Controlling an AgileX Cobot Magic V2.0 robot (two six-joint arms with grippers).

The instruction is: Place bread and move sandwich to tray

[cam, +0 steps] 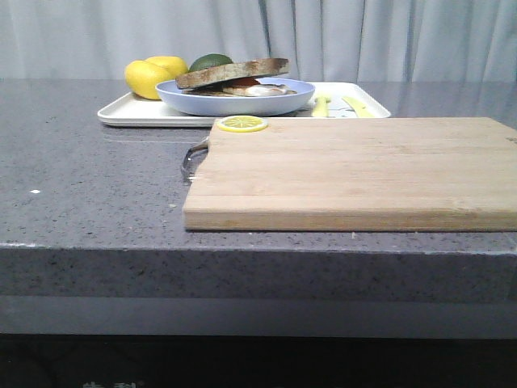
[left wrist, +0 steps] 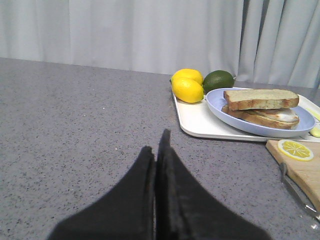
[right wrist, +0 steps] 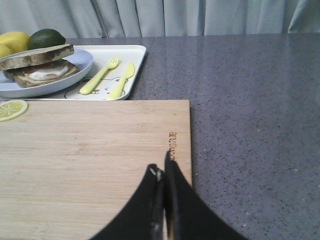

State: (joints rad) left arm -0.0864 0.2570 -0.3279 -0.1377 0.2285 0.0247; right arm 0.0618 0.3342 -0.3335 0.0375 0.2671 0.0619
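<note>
The white tray (cam: 129, 114) stands at the back of the grey counter. On it rests a pale blue plate (cam: 234, 104) holding the sandwich (cam: 260, 90), a crusted slice with white egg. The plain bread (cam: 233, 72) lies tilted on top of that slice. From the left wrist I see the bread (left wrist: 261, 99) over the egg slice (left wrist: 272, 118), with the left gripper (left wrist: 156, 142) shut and empty above bare counter, well short of the tray (left wrist: 200, 123). The right gripper (right wrist: 160, 162) is shut and empty over the cutting board (right wrist: 95, 150). Neither gripper shows in the front view.
Two lemons (cam: 150, 77) and a dark green fruit (cam: 210, 61) sit on the tray's far left. A yellow fork (right wrist: 100, 75) and knife (right wrist: 122, 80) lie on its right part. A lemon slice (cam: 242, 124) rests on the cutting board (cam: 355, 170), which has a metal handle (cam: 192, 158).
</note>
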